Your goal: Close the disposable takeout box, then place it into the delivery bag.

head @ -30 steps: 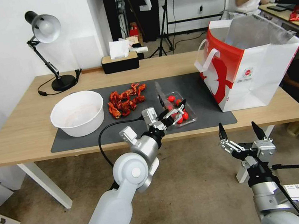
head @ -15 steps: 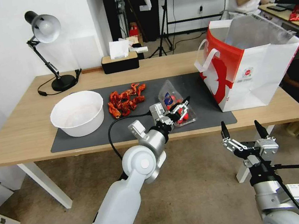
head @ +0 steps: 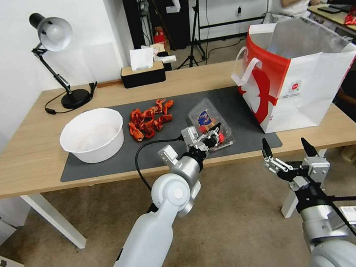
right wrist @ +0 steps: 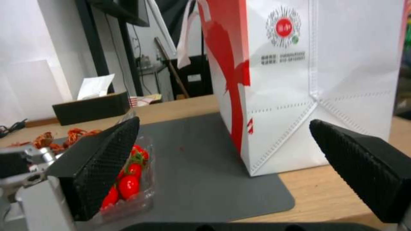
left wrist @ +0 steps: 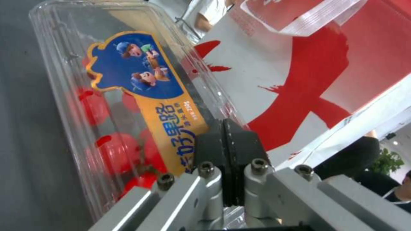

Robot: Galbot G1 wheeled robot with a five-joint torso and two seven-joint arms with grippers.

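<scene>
Resting near the middle of the head view, on the gray mat (head: 115, 164), the takeout box (head: 209, 123) has its labelled lid lowered over the cherry tomatoes (left wrist: 113, 150). The left end effector (head: 213, 134) sits at the box's near edge, its fingers pressed together over the lid's rim. To the right stands the delivery bag (head: 301, 81), open-topped, on the desk (head: 27, 158). The right end effector (head: 289, 150) hovers low in the frame, before the desk edge, fingers spread wide and holding nothing.
</scene>
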